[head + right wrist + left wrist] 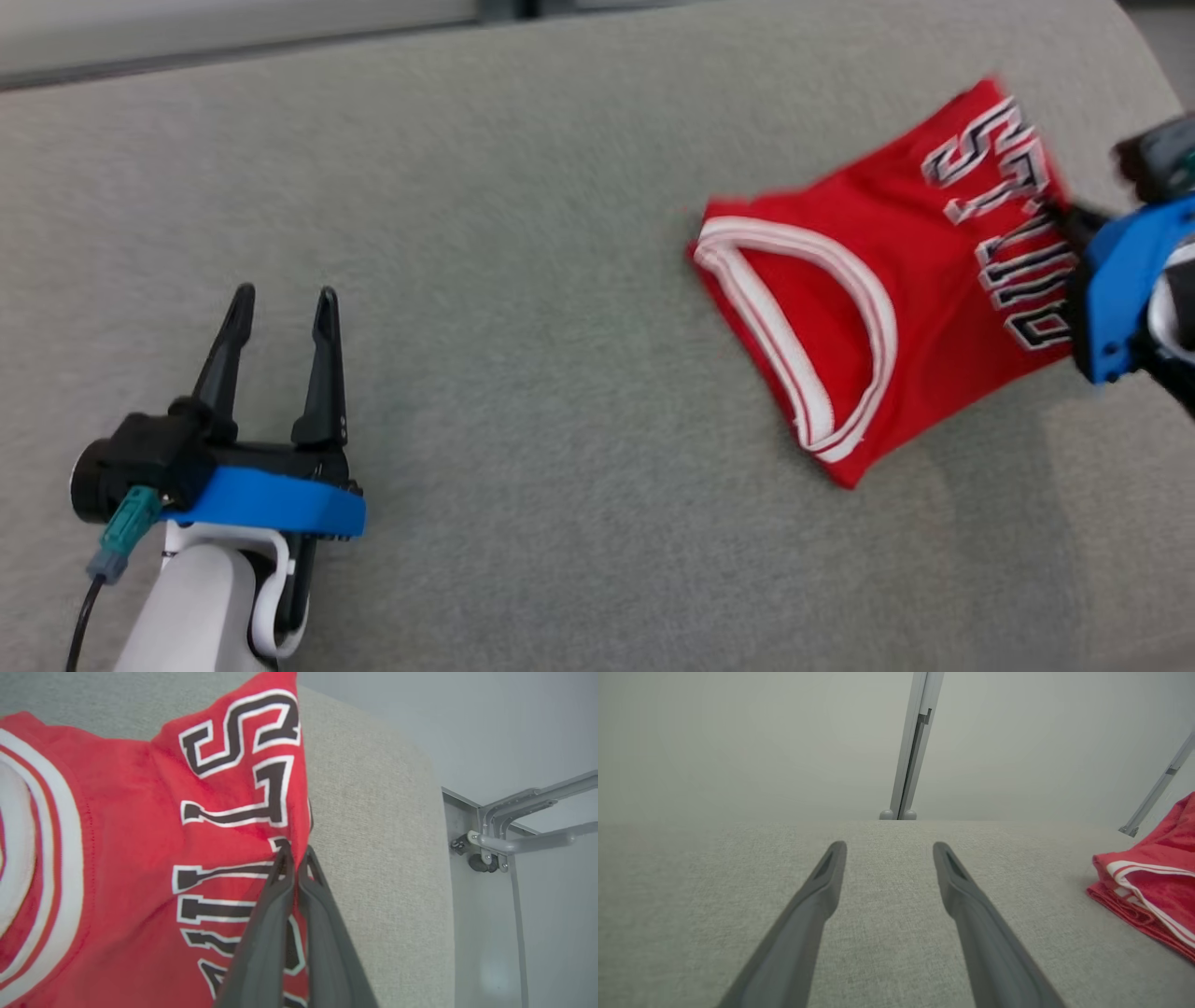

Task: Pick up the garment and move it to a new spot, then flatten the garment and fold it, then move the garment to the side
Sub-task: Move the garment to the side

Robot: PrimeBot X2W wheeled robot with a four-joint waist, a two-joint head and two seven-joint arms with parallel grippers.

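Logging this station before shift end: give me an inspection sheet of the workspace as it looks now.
Surface: grey fabric surface, no stains seen.
Job's things: red jersey, folded over, lying at the robot's right.
Clutter: nothing seen.
Tools: left tool open over bare fabric, apart from the jersey; right tool shut on the jersey's lettered edge.
Cables: teal plug with black cable at the left wrist.
Surroundings: pale wall and metal post behind the surface.

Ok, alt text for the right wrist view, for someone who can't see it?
The right hand is shut on the edge of a red jersey with black-and-white lettering, a grey fabric surface behind it.
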